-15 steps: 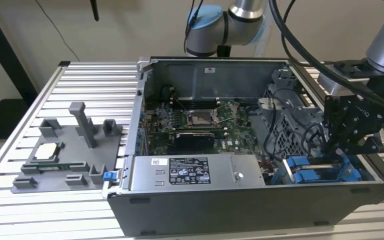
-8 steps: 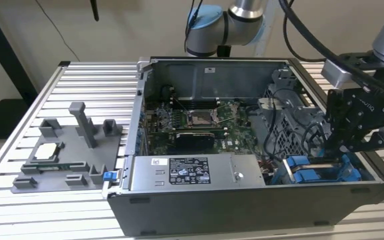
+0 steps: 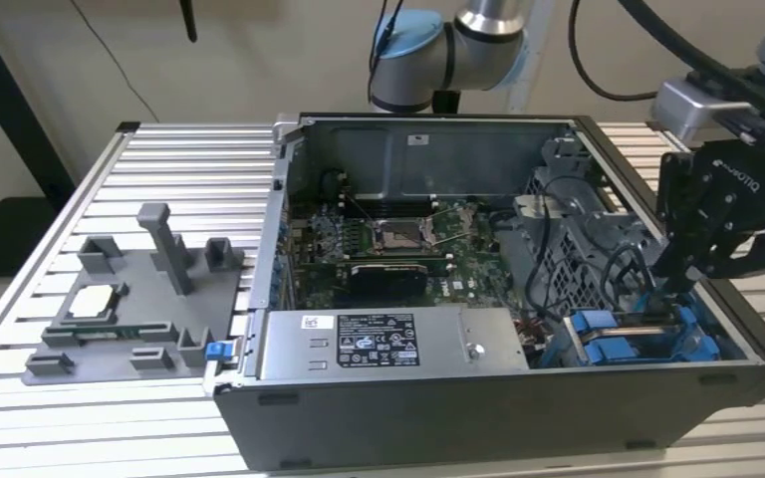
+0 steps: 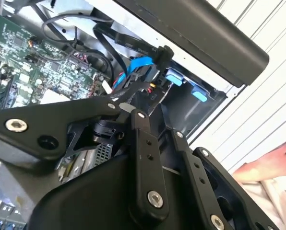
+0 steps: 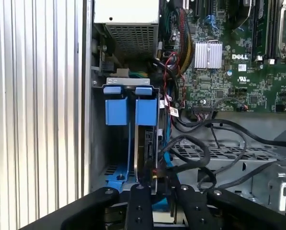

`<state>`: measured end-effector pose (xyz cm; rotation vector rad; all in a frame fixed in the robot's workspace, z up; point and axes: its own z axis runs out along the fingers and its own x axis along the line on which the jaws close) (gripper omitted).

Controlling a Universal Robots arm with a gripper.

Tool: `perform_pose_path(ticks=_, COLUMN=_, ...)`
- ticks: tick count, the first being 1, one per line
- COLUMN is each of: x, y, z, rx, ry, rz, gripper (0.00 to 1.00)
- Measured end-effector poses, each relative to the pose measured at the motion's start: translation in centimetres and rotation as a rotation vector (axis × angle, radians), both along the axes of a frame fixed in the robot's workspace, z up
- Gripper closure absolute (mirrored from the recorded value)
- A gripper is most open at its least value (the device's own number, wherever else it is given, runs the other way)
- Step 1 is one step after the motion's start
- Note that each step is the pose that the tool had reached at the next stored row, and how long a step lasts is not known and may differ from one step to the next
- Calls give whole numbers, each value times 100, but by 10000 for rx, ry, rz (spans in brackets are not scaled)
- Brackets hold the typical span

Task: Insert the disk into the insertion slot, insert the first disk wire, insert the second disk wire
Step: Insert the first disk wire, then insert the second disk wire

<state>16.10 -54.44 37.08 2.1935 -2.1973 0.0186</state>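
since the disk (image 5: 147,139) looks seated edge-on in the insertion slot (image 3: 618,352), blue carrier tab showing, i'd judge the step in hand is the first wire, not the drive. gripper (image 3: 681,274) hangs low over that bay at the exterior view's right, inside the open pc case (image 3: 489,418). can't tell whether it is open or clamped on anything; its own linkage blocks the business end in both wrist views. blue wire (image 4: 136,64) with its black connector (image 4: 164,51) runs just beside the drive's rear edge in the second wrist view. whether the plug is already home, i can't say.

to do it well:
- the connector is likely keyed, so square it to the port before any push.
- go straight along the port axis, no twist.
- hold the plug body, not the cable, else the cable just buckles.
- loose black cables (image 5: 215,143) crowd the cage next to the bay, so keep them out of the path.
- use low force and stop if it binds. a skewed plug could bend the port.
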Motion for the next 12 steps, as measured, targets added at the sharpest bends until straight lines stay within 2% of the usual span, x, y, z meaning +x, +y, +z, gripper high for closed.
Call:
perform_pose_path(ticks=2, x=0, y=26, z=64, rx=3, ry=0, rz=0, gripper=0)
perform_pose_path(ticks=4, x=0, y=55, z=93, rx=36, ry=0, rz=0, gripper=0)
perform_pose_path(ticks=7, x=13, y=78, z=99, rx=220, ry=0, rz=3, gripper=0)
perform_pose_path(ticks=9, x=69, y=79, z=105, rx=357, ry=7, rz=13, gripper=0)
perform_pose_path(ticks=12, x=162, y=79, z=122, rx=476, ry=26, rz=31, gripper=0)
